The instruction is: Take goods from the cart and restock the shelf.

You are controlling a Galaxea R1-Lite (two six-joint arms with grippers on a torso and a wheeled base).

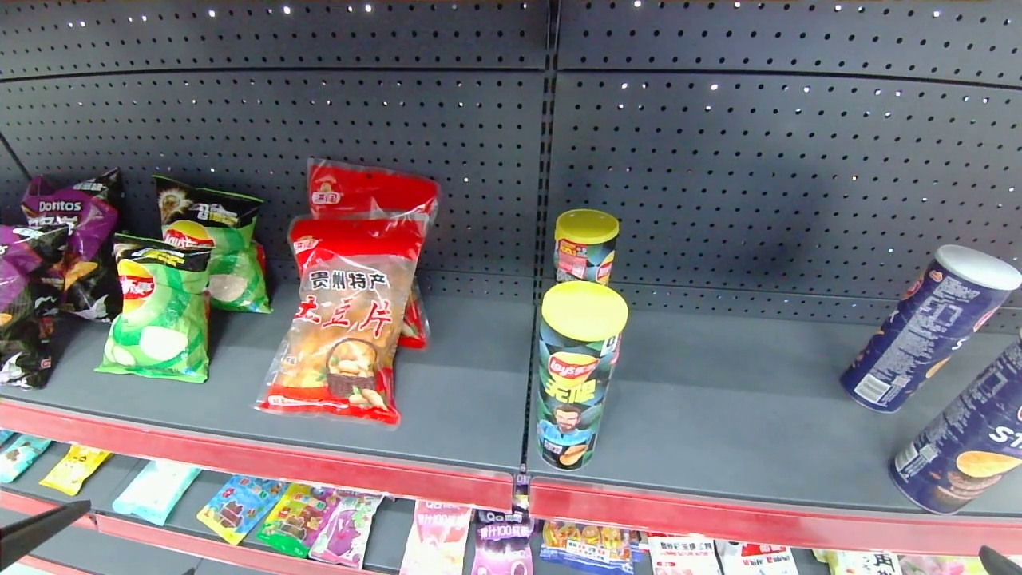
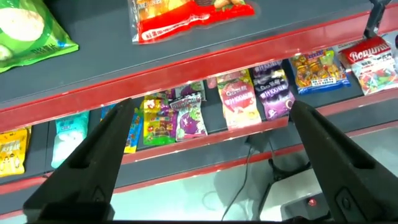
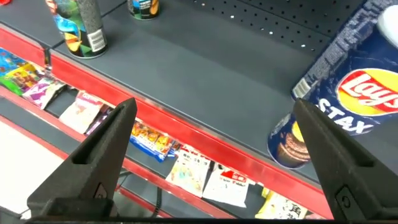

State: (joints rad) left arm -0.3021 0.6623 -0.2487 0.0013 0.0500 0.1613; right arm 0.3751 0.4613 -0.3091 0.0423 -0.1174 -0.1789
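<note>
Fingers of left gripper and right gripper spread, empty, short of red shelf lip — seemingly between placements; next needs a cart pickup.

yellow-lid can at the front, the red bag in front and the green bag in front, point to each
front yellow-lid can (image 1: 576, 391): head view, middle of its printed side
front red bag (image 1: 345, 319): head view, centre of its face
front green bag (image 1: 162, 315): head view, centre of its face

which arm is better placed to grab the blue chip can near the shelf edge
Right, probably. The right gripper is open and empty, with the blue can close ahead of it. The left gripper sits far across the shelf, by the red bag.
</note>
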